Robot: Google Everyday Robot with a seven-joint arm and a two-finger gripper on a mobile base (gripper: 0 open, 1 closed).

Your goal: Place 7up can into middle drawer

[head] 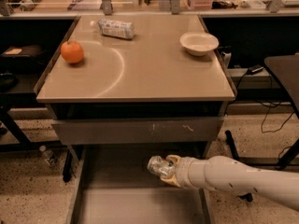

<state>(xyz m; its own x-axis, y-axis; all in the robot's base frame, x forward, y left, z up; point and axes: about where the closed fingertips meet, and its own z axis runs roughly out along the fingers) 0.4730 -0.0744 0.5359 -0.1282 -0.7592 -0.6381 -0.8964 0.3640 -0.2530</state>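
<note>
The 7up can (158, 166) is silvery and slightly dented. My gripper (166, 170) is shut on it; the white arm reaches in from the right. The can hangs over the open middle drawer (135, 205), above the back part of its flat grey floor, just below the beige front panel with pale scratches (140, 130). The can does not touch the drawer floor.
On the table top (140, 73) sit an orange (72, 52) at the left, a white-labelled plastic bottle (117, 28) lying at the back, and a white bowl (199, 43) at the right. A dark chair (285, 73) stands at the right. A small bottle (48, 155) lies on the floor at the left.
</note>
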